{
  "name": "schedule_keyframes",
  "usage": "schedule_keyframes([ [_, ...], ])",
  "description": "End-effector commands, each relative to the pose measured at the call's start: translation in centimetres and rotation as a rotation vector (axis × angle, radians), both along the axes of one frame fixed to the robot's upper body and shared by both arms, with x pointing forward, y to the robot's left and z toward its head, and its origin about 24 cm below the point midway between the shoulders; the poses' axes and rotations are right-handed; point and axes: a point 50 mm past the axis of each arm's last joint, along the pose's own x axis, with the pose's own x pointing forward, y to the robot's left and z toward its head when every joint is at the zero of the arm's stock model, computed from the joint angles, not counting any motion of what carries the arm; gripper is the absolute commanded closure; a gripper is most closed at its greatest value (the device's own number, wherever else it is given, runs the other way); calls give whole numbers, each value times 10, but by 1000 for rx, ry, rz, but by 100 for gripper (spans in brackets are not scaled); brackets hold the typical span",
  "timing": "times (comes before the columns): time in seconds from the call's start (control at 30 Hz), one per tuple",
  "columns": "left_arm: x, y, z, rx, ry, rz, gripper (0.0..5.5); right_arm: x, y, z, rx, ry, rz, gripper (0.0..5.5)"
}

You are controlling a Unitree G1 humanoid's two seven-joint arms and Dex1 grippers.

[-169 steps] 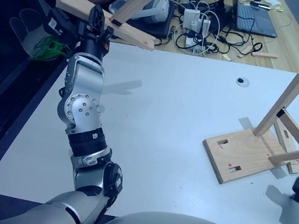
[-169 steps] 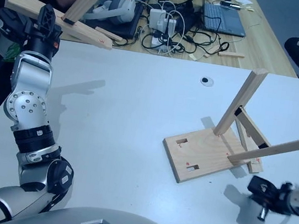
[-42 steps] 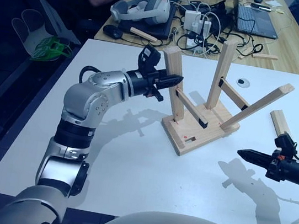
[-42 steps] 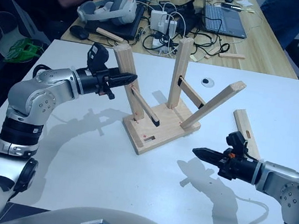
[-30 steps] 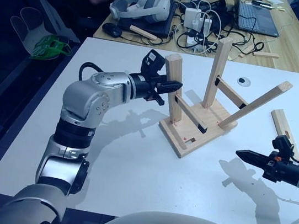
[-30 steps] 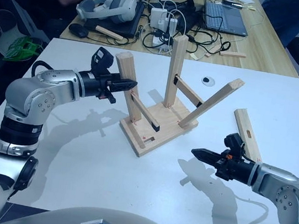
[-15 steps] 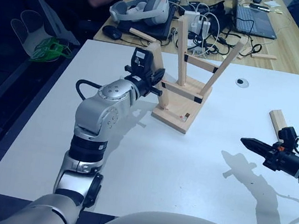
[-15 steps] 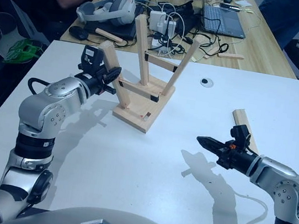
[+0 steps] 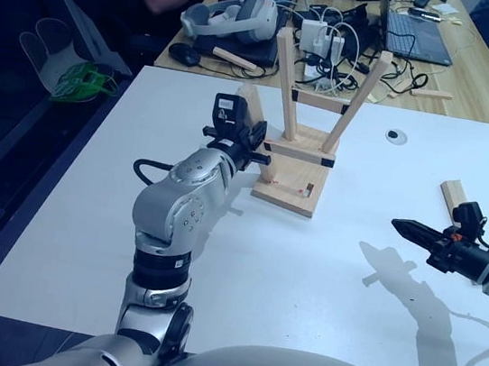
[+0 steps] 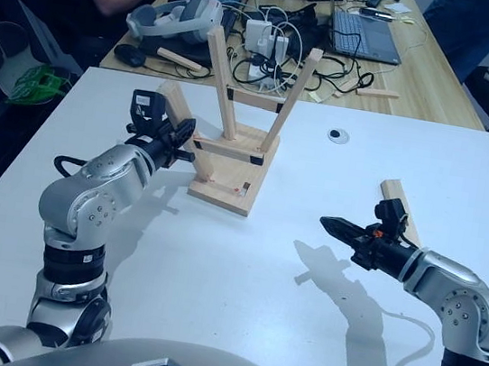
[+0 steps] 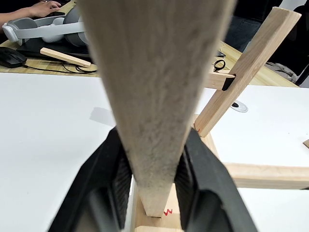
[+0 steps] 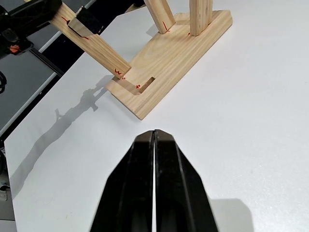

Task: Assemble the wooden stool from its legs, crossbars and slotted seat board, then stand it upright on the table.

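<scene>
- Left gripper [image 11: 152, 183] pinches a pale square wooden stool leg [image 11: 154, 72]; slotted wooden seat board [image 9: 287, 193] flat on white table [image 9: 259, 276] just beyond it.
- Right gripper [image 12: 154, 137] pressed together, empty, well apart.

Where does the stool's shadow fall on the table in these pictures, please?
Right wrist view: a thin dark streak, the left arm's shadow and not the stool's, crosses the table outward from the base of the clamped leg. Left wrist view: a faint grey patch lies on the table beside that leg.
</scene>
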Motion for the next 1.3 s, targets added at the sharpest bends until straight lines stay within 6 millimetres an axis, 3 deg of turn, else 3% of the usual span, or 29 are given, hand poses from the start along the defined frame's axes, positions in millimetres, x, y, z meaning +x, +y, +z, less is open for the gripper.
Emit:
schedule_keyframes([
  [0.03,-7,-2,-22,57,102,-20,447,-1,-1,-3,-23,-3,-9,550],
  [0.17,-1,0,-6,68,-26,21,447,-4,1,-6,-30,3,-5,550],
  [0.2,1,0,3,78,-101,31,410,-5,1,-7,-30,5,-5,550],
  [0.33,1,-2,23,72,-275,53,361,-7,-1,-8,-30,11,-15,550],
  [0.5,-2,-3,43,35,-452,47,287,-2,-20,-15,-138,-17,-161,550],
  [0.6,-5,2,61,39,-608,73,243,3,-48,-33,-373,-35,-332,498],
  [0.7,-5,8,80,75,-766,103,201,6,-72,-38,-549,-116,-496,451],
  [0.83,-4,10,81,87,-799,107,130,9,-97,-36,-687,-215,-649,369],
  [0.97,-3,13,78,83,-790,126,71,8,-108,-41,-740,-216,-684,303],
  [1.1,-2,15,78,84,-785,135,12,-11,-111,-75,-702,51,-636,233],
  [1.3,1,15,78,69,-767,141,10,-40,-105,-101,-645,375,-508,133],
])
